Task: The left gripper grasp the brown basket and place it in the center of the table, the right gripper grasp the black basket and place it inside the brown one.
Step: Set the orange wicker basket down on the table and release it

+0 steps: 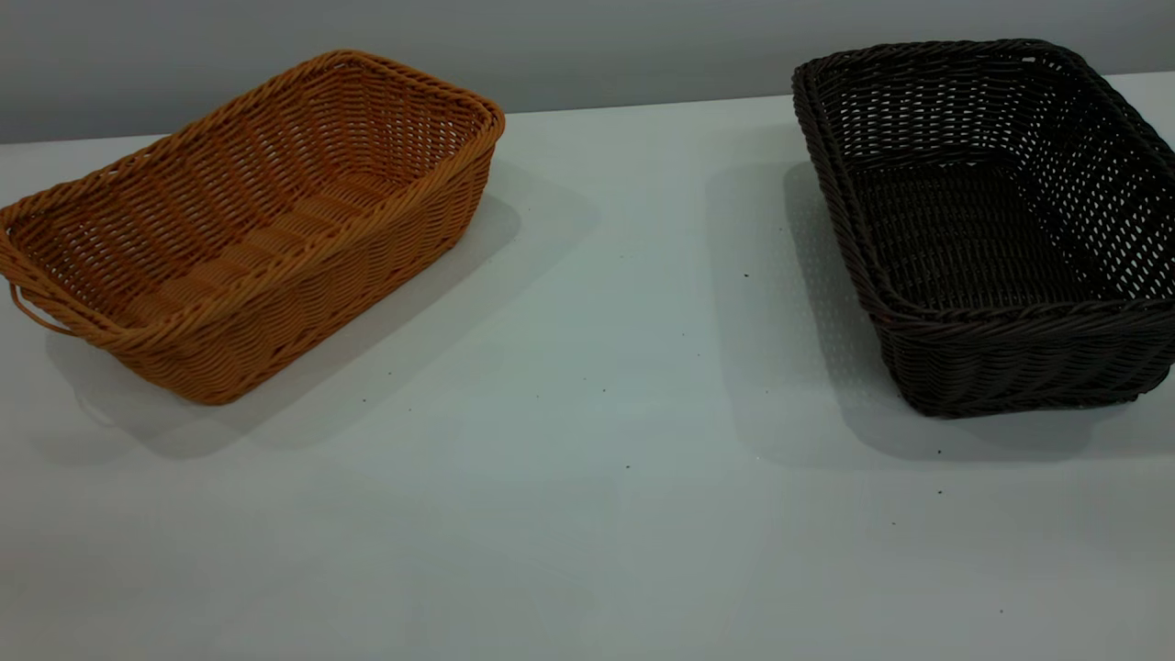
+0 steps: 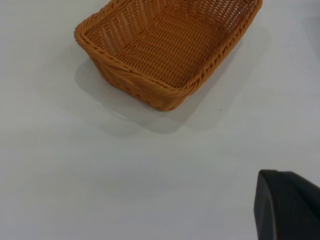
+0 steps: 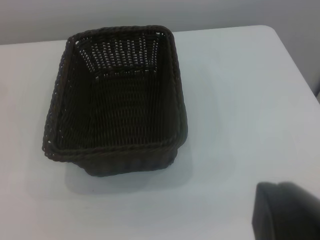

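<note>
The brown basket (image 1: 248,229) stands empty at the far left of the table (image 1: 597,441), lying at an angle, with its small loop at the near-left end. It also shows in the left wrist view (image 2: 170,47). The black basket (image 1: 991,220) stands empty at the far right, and also shows in the right wrist view (image 3: 117,97). Neither arm shows in the exterior view. One black part of my left gripper (image 2: 289,206) shows in the left wrist view, well back from the brown basket. One black part of my right gripper (image 3: 287,211) shows likewise, apart from the black basket.
A grey wall runs behind the table's far edge. Bare tabletop lies between the two baskets and in front of them. In the right wrist view the table's corner and side edge (image 3: 295,55) lie beyond the black basket.
</note>
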`<state>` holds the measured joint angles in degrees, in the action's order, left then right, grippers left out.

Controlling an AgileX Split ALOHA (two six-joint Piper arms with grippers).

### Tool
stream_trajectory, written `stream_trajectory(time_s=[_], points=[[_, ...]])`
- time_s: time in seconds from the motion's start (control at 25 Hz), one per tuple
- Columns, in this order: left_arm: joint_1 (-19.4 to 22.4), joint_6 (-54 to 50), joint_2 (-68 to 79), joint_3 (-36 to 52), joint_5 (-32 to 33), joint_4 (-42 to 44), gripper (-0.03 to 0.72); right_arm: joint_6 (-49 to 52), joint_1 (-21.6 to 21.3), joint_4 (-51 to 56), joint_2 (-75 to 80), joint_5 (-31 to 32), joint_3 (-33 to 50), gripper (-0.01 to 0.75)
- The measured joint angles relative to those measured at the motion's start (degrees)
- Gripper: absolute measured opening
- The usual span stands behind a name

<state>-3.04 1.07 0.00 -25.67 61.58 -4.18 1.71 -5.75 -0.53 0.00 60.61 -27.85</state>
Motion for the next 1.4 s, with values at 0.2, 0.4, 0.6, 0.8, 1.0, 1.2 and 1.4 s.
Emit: stream_trajectory(time_s=[0.2, 0.4, 0.6, 0.8, 1.0, 1.2, 1.4], points=[[0.0, 0.0, 0.0, 0.0, 0.0, 0.0, -0.001, 0.1, 0.0, 0.1, 0.0, 0.0, 0.0, 0.002], [0.0, 0.0, 0.0, 0.0, 0.0, 0.0, -0.001, 0.1, 0.0, 0.1, 0.0, 0.0, 0.0, 0.002], [0.0, 0.0, 0.0, 0.0, -0.1, 0.1, -0.001, 0.1, 0.0, 0.2, 0.0, 0.0, 0.0, 0.002], [0.0, 1.5, 2.2, -2.9, -3.8, 0.1, -0.001, -0.1, 0.0, 0.5, 0.0, -0.2, -2.0, 0.003], [0.0, 5.1, 10.8, -9.8, -5.9, 0.0, -0.001, -4.6, 0.0, 0.2, 5.8, -2.0, -7.9, 0.015], [0.0, 11.4, 23.4, -18.3, -5.2, 0.1, -0.001, -6.1, 0.0, 0.5, 15.9, -5.3, -13.4, 0.043], [-0.1, 19.6, 37.2, -26.7, -5.2, -0.7, -0.001, -10.6, 0.0, 1.8, 26.5, -11.5, -15.5, 0.119]])
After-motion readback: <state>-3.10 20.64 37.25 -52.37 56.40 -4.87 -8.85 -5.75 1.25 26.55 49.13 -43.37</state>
